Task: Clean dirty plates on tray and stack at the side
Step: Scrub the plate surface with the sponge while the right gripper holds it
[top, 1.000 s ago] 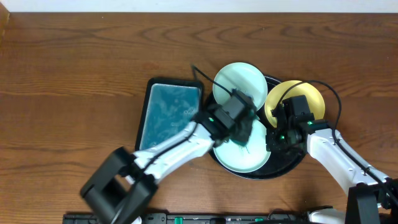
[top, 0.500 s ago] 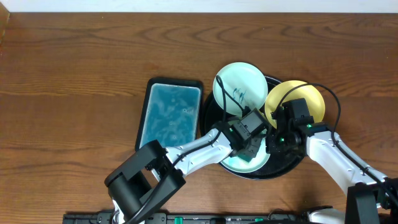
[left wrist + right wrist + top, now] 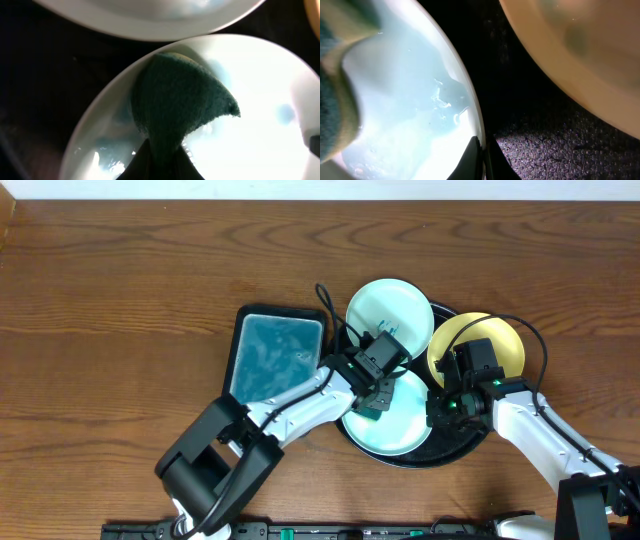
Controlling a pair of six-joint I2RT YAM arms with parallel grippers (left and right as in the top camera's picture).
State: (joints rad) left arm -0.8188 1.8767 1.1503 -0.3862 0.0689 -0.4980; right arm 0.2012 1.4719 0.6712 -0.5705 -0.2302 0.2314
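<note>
The black tray (image 3: 468, 446) holds three plates. The front mint plate (image 3: 402, 430) is wet. My left gripper (image 3: 372, 398) is shut on a dark teal sponge (image 3: 180, 100) and presses it on this plate's upper left part (image 3: 260, 105). My right gripper (image 3: 438, 412) is shut on the same plate's right rim (image 3: 405, 110), fingers either side of the edge (image 3: 482, 152). The far mint plate (image 3: 390, 305) leans over the tray's back rim and shows a few teal marks by the left wrist. The yellow plate (image 3: 500, 338) lies at the tray's right, partly under my right arm.
A rectangular black-rimmed basin of blue water (image 3: 275, 360) stands just left of the tray. Brown wood tabletop (image 3: 120, 310) stretches to the left and far side. The yellow plate's edge (image 3: 585, 50) lies close to my right gripper across a strip of black tray (image 3: 530, 100).
My left gripper has swept the sponge over the front plate, down to its middle and back to the upper left. The right gripper has kept its hold on the rim.
</note>
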